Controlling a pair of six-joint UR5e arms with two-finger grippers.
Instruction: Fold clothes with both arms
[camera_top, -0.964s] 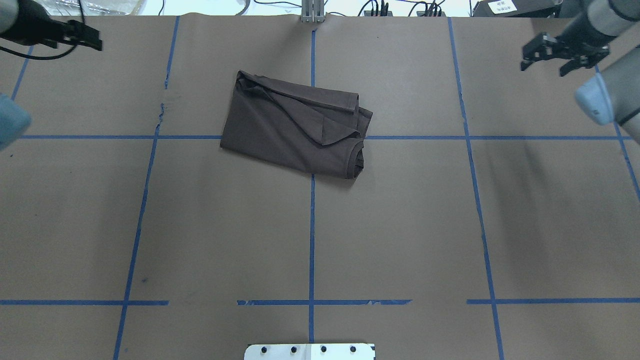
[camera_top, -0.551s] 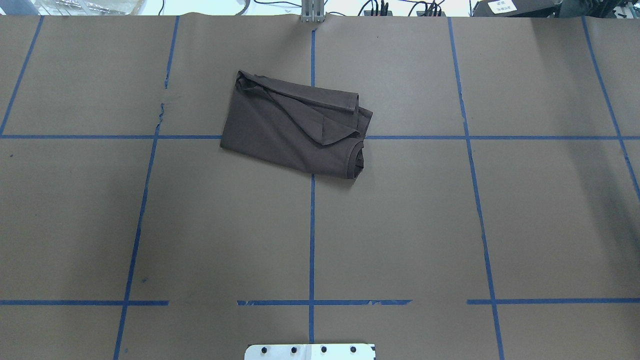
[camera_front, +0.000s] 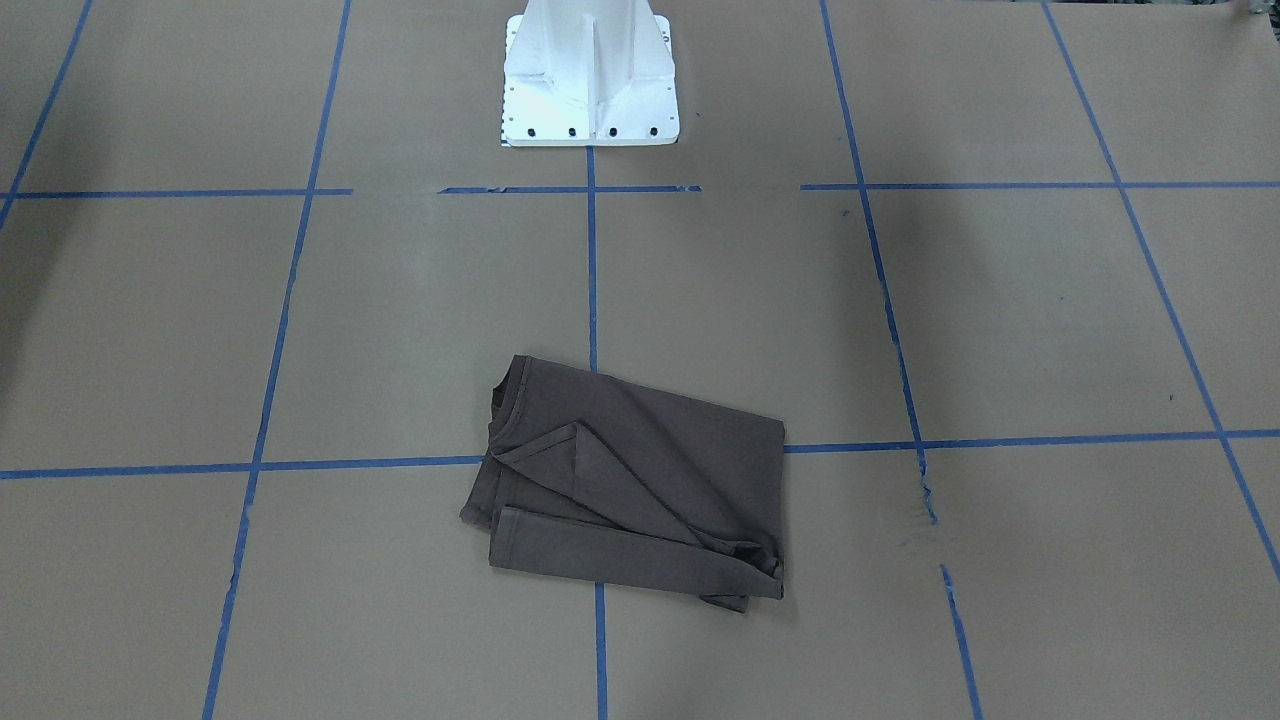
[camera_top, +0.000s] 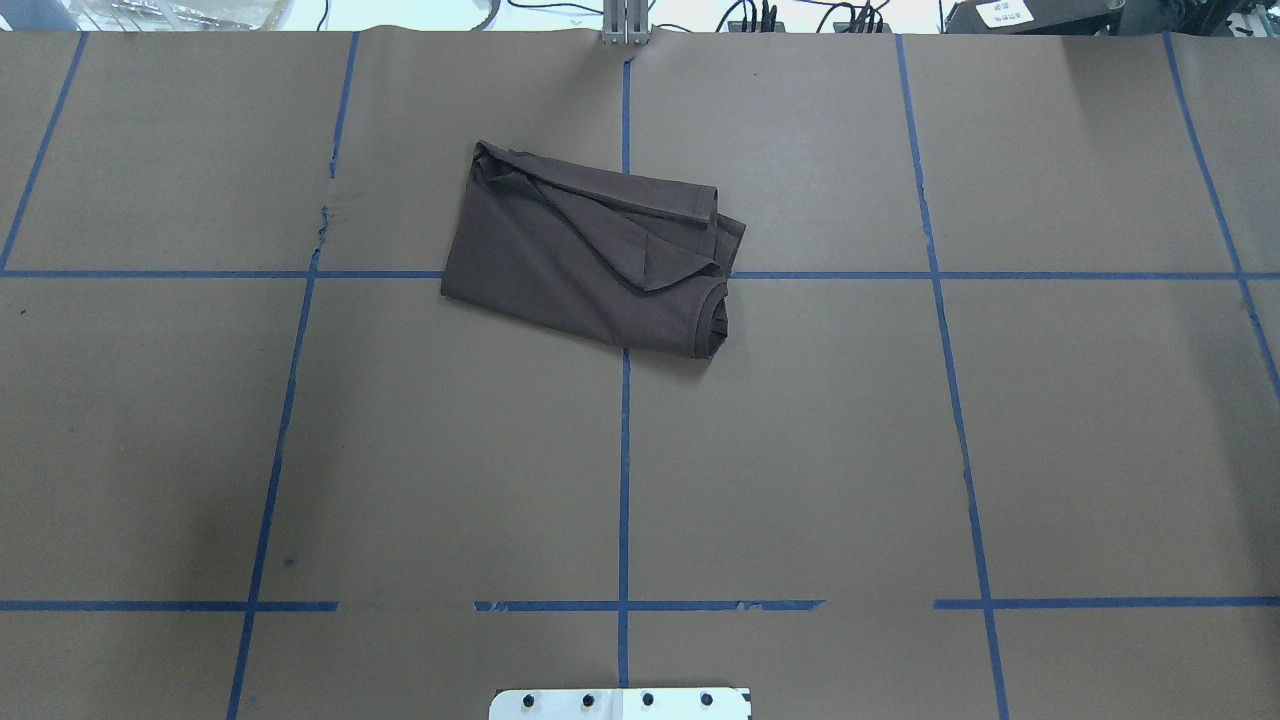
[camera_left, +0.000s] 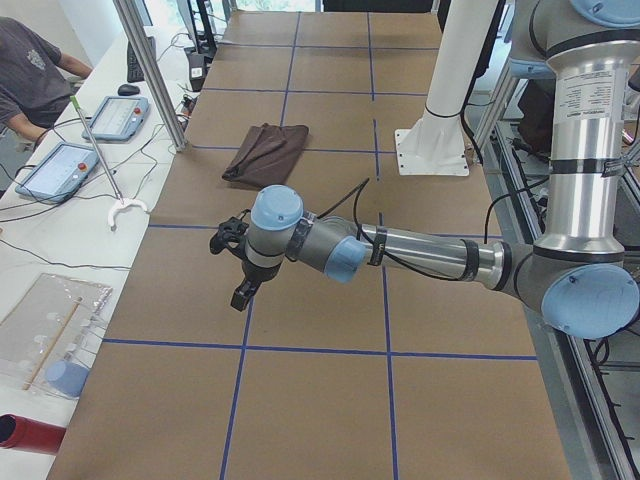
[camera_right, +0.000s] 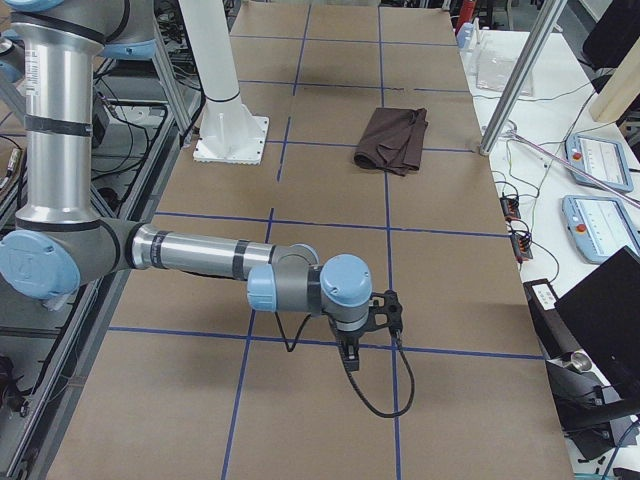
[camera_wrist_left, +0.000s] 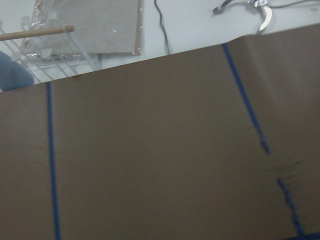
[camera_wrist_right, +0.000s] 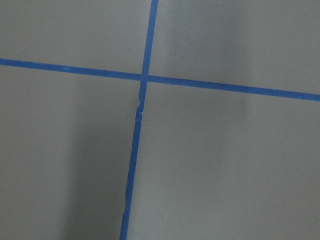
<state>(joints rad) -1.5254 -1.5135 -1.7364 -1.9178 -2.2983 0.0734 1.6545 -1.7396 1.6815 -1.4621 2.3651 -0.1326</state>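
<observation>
- Your left gripper (camera_left: 232, 266) hangs over the left end of the table (camera_top: 900, 450), outside the overhead view. Its fingers are spread.
- The T-shirt (camera_top: 590, 255) lies folded at 12 o'clock from the white base (camera_top: 620, 703), straddling two blue tape lines (camera_top: 625, 450). Its hemmed edge is at its 12 and its collar at its 4, with bare paper bordering every side.
- Your right gripper (camera_right: 368, 330) hangs over the right end, well apart from the shirt. Its fingers are spread too.
</observation>
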